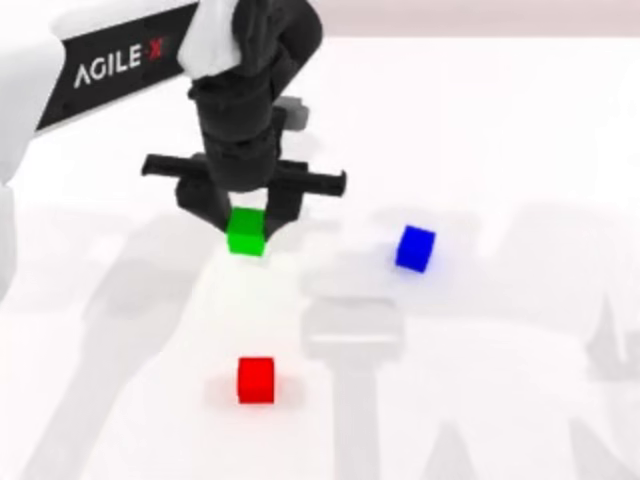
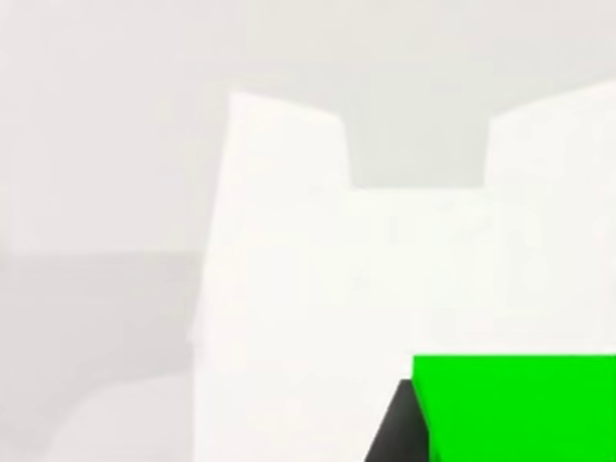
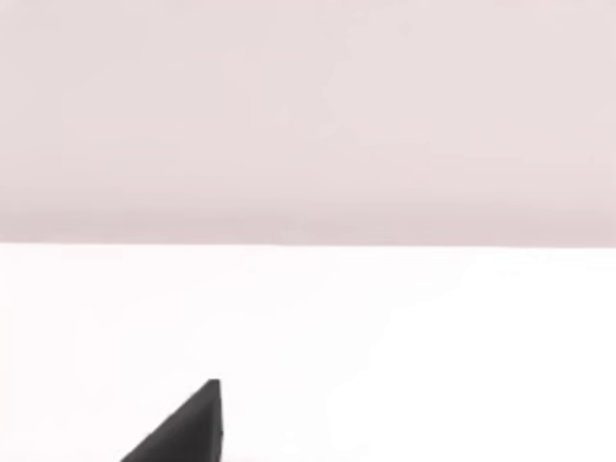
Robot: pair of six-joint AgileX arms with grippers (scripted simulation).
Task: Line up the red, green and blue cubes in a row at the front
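Left gripper (image 1: 247,222) is pinching the green cube (image 1: 246,232) left of centre; blue cube (image 1: 414,248) is sitting well right, red cube (image 1: 256,380) near, open table (image 1: 520,380) lying between.

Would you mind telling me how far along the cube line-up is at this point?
Nothing lines up as a row yet. The red cube sits alone toward the front. In hand: the left end effector is at the green cube, fingers on either side of it. The blue cube lies apart to the right, untouched. Green and blue remain to be placed beside red. The right arm is out of the top view.
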